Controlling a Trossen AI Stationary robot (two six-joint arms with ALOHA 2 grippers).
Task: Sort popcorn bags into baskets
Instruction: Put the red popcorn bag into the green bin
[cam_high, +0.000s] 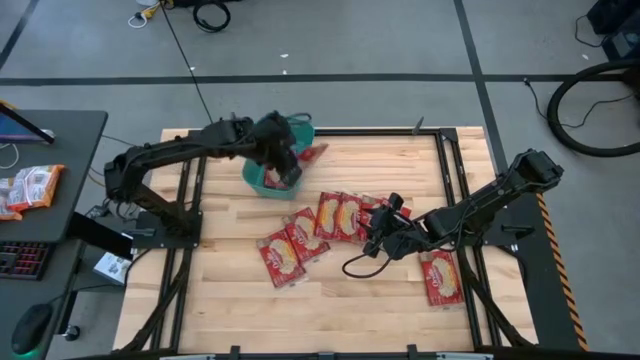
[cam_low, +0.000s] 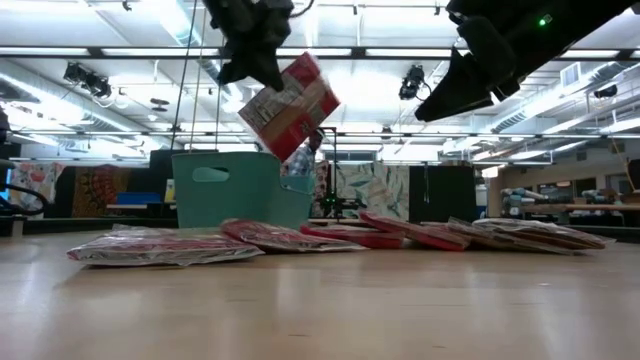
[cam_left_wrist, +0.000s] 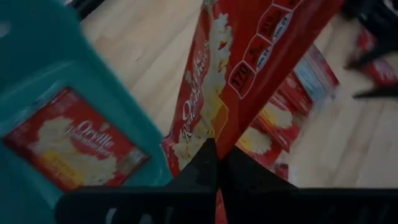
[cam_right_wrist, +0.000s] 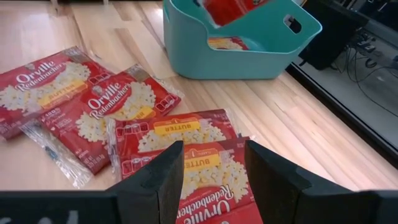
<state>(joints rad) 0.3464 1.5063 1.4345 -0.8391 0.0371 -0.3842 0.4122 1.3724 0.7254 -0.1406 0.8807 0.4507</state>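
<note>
Loose popcorn bags (cam_low: 165, 247) foreground | left gripper (cam_left_wrist: 217, 163) clamps bag (cam_low: 290, 105) over basket (cam_low: 240, 188); release next | right gripper (cam_right_wrist: 208, 165) agape above pile.

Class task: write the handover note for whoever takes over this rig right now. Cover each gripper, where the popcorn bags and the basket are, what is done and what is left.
Left gripper: shut on a popcorn bag, held tilted in the air over the teal basket, not yet released.
Right gripper: open, hovering above the loose popcorn bags at mid-table, holding nothing.
Done: at least one bag already lies flat inside the basket.
Left: drop the held bag in, then move the bags spread on the table, including one apart near the right arm.
</note>
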